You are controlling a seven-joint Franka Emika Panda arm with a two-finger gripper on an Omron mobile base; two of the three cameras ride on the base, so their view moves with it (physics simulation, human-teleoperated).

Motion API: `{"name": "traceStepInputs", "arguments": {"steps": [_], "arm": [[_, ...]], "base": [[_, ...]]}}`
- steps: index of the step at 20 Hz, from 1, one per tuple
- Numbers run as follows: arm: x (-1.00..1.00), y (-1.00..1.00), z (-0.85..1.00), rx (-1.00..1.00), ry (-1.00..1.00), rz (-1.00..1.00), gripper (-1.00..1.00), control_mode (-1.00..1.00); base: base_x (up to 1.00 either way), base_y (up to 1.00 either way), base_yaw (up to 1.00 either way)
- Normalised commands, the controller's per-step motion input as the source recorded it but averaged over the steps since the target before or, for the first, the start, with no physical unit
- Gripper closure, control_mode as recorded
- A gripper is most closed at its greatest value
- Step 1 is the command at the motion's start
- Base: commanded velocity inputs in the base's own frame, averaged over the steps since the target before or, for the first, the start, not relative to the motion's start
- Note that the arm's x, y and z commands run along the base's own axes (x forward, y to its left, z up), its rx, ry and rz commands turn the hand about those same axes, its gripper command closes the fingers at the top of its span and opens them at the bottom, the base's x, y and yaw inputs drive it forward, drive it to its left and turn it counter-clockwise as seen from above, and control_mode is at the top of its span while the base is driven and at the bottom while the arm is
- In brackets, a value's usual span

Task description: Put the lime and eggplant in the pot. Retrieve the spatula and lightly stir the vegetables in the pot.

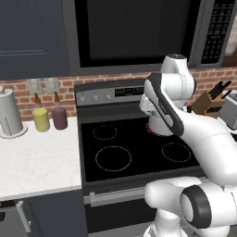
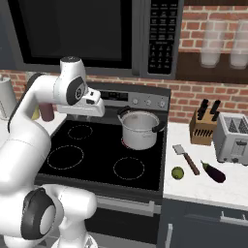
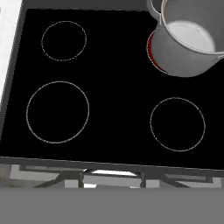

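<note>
**Risks before the first pick**

The pot [image 2: 139, 129] stands on the stove's [image 2: 97, 150] rear right burner, which glows red beneath it in the hand view. It looks empty. The lime [image 2: 178, 172], spatula [image 2: 186, 158] and eggplant [image 2: 213, 172] all lie on the counter [image 2: 203, 191] to the right of the stove, in front of the knife block [image 2: 203, 125] and toaster [image 2: 234, 138]. The lime is nearest the stove edge, the spatula just beside it, and the eggplant further right, near the toaster.

The gripper [image 2: 95, 104] hangs over the front of the stove, left of the pot. I cannot tell how far its jaws are parted; nothing appears to be held.

Likely faults from here, as a judgement:

1. The arm has to swing right past the pot. A low sweep could clip the pot's handle and shove it off the burner.
2. The lime is round and will probably roll if the fingers close off-centre (it sits close to the stove edge, so it could end up on the glass).
3. The eggplant is glossy and tapered; a grip near its thin end may slip.
4. The spatula lies between the two vegetables, so a careless reach for either could knock it askew.
5. The burner appears lit, so a hand that lingers low over the pot is exposed to heat.
</note>
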Motion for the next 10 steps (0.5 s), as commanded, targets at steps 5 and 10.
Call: {"name": "traceStepInputs", "arguments": {"steps": [5, 10], "arm": [[0.0, 0.0, 0.0, 0.0, 0.0, 0.0, -1.0, 1.0], [0.0, 0.0, 0.0, 0.0, 0.0, 0.0, -1.0, 1.0]], "base": [[0.0, 0.0, 0.0], [0.01, -0.18, 0.0]]}}
